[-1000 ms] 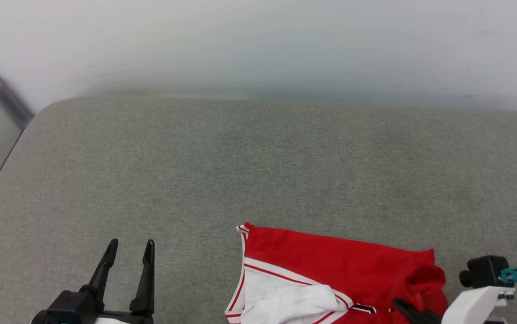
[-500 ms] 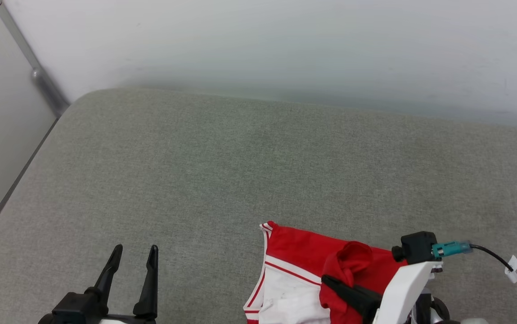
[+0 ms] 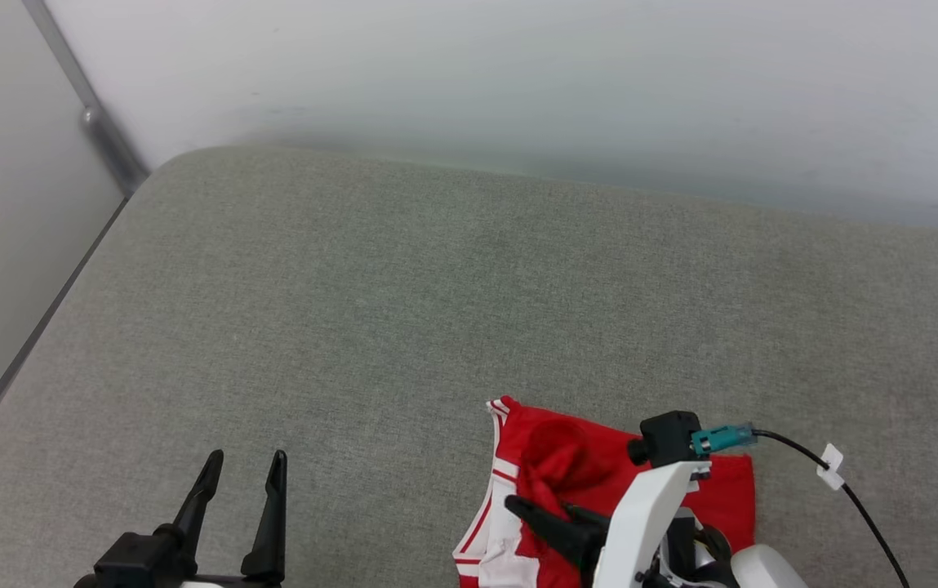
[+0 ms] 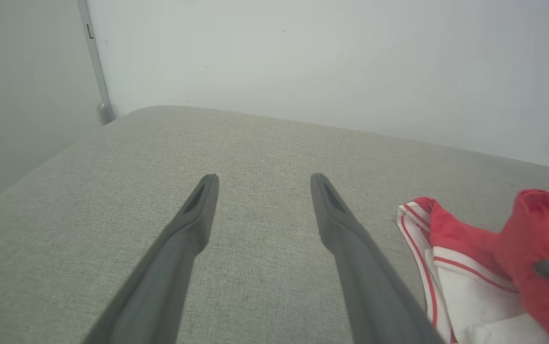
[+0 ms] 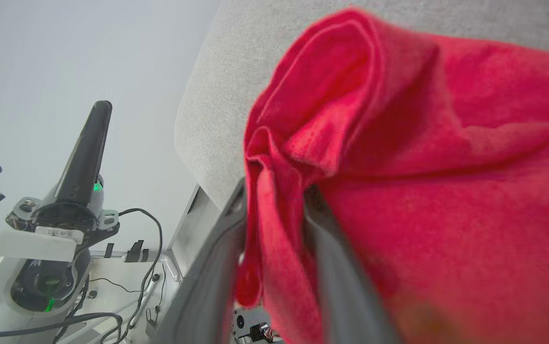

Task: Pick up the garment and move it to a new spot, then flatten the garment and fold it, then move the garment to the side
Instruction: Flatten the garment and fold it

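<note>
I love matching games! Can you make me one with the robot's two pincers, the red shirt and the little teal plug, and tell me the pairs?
Things:
1. left pincer
2. right pincer
3. garment
4. teal plug

States:
A. opening around a fold of red cloth
B. joined to a black cable
C. open, nothing between its fingers
D. red and white, bunched up on the grey cushion

Pairs: 1-C, 2-A, 3-D, 4-B.
</note>
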